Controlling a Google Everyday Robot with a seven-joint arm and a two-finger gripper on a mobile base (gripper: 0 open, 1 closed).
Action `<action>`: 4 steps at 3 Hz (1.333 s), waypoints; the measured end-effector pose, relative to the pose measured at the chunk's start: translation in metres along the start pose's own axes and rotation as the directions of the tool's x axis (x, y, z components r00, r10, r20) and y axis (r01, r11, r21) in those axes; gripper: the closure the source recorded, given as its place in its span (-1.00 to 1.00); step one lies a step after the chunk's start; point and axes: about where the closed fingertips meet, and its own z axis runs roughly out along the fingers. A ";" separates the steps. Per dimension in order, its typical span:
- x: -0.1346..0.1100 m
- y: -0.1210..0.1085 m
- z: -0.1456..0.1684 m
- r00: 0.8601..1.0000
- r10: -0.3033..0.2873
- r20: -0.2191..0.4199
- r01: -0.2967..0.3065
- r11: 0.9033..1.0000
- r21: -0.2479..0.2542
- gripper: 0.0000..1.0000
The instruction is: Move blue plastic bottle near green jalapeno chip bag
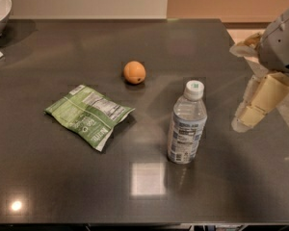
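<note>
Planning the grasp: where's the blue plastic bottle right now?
In the camera view, the blue plastic bottle stands upright right of centre on the table, between the green jalapeno chip bag on its left and the gripper at the right edge.
</note>
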 end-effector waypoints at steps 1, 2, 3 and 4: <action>-0.020 0.014 0.005 0.991 -0.035 0.131 0.041 0.998 -0.040 -1.00; -0.035 0.028 0.016 0.975 -0.057 0.215 0.078 0.993 -0.091 -1.00; -0.044 0.039 0.030 0.963 -0.066 0.262 0.103 0.986 -0.131 -1.00; -0.049 0.048 0.042 0.957 -0.076 0.280 0.126 0.979 -0.163 -1.00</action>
